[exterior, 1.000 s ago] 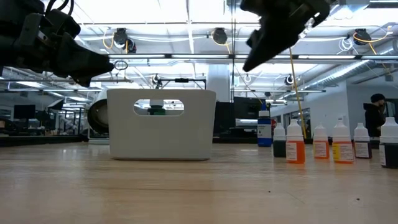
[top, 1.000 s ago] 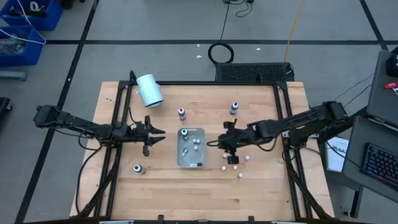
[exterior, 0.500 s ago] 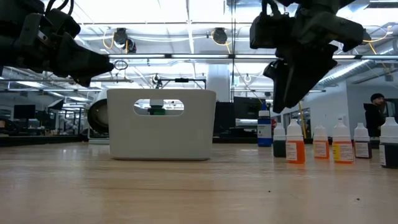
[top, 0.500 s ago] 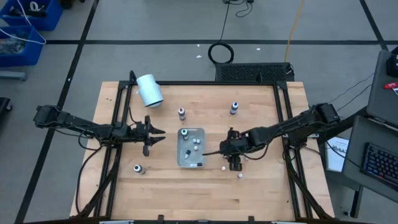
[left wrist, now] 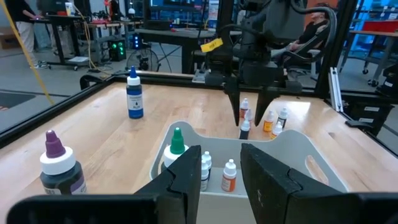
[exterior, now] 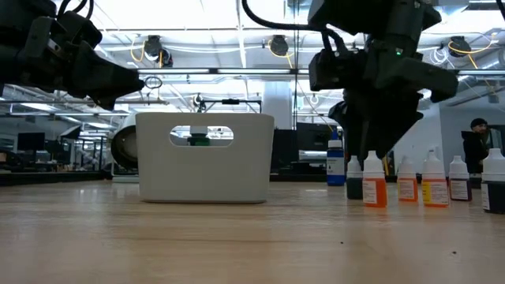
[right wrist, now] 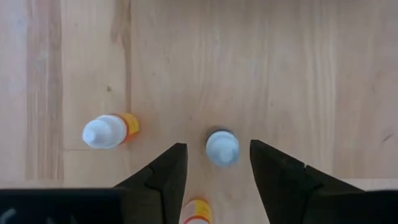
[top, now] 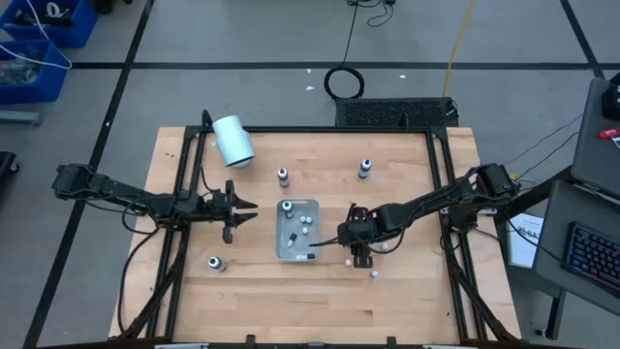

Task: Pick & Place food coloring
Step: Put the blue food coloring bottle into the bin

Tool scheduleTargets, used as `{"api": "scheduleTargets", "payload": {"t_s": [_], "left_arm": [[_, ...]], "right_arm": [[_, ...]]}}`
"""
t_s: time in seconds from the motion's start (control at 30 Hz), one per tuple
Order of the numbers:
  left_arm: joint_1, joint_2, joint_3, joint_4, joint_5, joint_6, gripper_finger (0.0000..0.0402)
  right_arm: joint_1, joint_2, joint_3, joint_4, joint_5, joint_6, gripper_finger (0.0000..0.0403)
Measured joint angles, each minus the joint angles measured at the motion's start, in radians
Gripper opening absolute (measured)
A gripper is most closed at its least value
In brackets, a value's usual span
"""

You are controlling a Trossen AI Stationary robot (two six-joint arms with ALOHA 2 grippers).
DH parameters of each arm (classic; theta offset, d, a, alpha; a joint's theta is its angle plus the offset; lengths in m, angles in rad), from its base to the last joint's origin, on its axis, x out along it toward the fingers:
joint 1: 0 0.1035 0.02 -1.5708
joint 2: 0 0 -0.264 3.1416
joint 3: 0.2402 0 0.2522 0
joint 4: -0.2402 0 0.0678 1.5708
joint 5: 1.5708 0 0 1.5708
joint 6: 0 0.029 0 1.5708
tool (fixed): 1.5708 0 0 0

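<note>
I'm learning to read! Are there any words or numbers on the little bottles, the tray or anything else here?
None can be read.
Blue bottle: its label is too blurred to read.
Orange bottle: no letters can be made out.
White tray: its wall is plain.
Yellow tag on the right arm: blank or too small to tell.

Grey concrete floor [top: 291, 39] with dark taped lines, wooden bench [top: 407, 301] in a black frame. Blue bin [top: 39, 48] at upper left, coiled black cable [top: 344, 82] and yellow cord [top: 457, 39] on floor behind. Desk with keyboard [top: 589, 254] at right. Bright ceiling strip lights [exterior: 197, 16], open workshop beyond; person [exterior: 476, 146] standing far right.
</note>
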Motion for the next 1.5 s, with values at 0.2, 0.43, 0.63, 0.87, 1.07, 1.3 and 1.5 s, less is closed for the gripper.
{"api": "scheduleTargets", "payload": {"t_s": [0.2, 0.43, 0.63, 0.87, 1.07, 1.3, 1.5], "left_arm": [[0.000, 0.000, 0.000, 0.000, 0.000, 0.000, 0.0118], [0.000, 0.000, 0.000, 0.000, 0.000, 0.000, 0.0118], [0.000, 0.000, 0.000, 0.000, 0.000, 0.000, 0.0118], [0.000, 0.000, 0.000, 0.001, 0.000, 0.000, 0.0118], [0.000, 0.000, 0.000, 0.001, 0.000, 0.000, 0.0118], [0.000, 0.000, 0.000, 0.001, 0.000, 0.000, 0.0118], [0.000, 0.000, 0.000, 0.001, 0.000, 0.000, 0.0118]], "right_arm": [[-0.017, 0.005, 0.000, 0.015, 0.000, -0.006, 0.0160], [-0.022, 0.005, 0.000, 0.015, -0.001, -0.021, 0.0145], [-0.022, 0.005, 0.000, 0.015, -0.001, -0.021, 0.0136], [-0.023, 0.005, -0.017, 0.028, -0.002, -0.021, 0.0134], [-0.023, 0.005, -0.047, 0.049, -0.026, -0.021, 0.0122], [-0.023, 0.005, -0.047, 0.076, -0.028, -0.021, 0.0095], [-0.023, 0.005, -0.047, 0.082, -0.030, -0.021, 0.0100]]}}
